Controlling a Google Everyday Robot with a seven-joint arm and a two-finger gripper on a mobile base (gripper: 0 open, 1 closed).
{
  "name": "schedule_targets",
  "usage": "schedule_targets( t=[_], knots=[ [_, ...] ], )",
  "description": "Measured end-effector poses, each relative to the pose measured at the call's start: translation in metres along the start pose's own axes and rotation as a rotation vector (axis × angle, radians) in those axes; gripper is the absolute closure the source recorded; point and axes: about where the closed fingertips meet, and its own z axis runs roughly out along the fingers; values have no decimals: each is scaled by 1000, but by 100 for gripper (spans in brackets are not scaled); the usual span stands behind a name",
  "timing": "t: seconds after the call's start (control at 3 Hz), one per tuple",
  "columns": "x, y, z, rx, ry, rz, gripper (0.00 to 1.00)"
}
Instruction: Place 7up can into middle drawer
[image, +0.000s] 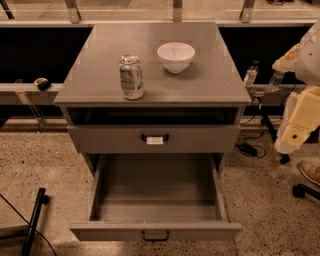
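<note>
The 7up can (131, 77), green and white with a silver top and dented sides, stands upright on the grey cabinet top (100, 60) near its front edge, left of centre. The middle drawer (155, 192) is pulled wide open below and holds nothing; its front panel carries a dark loop handle (155, 235). My gripper is in view. Its pale fingers show at the right edge, well to the right of the cabinet and apart from the can.
A white bowl (176, 56) sits on the cabinet top, right of and behind the can. Above the open drawer is a shut drawer front with a white tag (155, 140). Two clear bottles (251, 75) stand behind right. Cables (250, 149) and a shoe (311, 172) lie on the floor.
</note>
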Motion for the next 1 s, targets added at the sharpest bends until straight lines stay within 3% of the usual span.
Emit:
schedule_targets(
  t=[0.33, 1.0],
  knots=[
    [0, 0, 0, 0, 0, 0, 0],
    [-74, -58, 30, 10, -154, -50, 0]
  ],
)
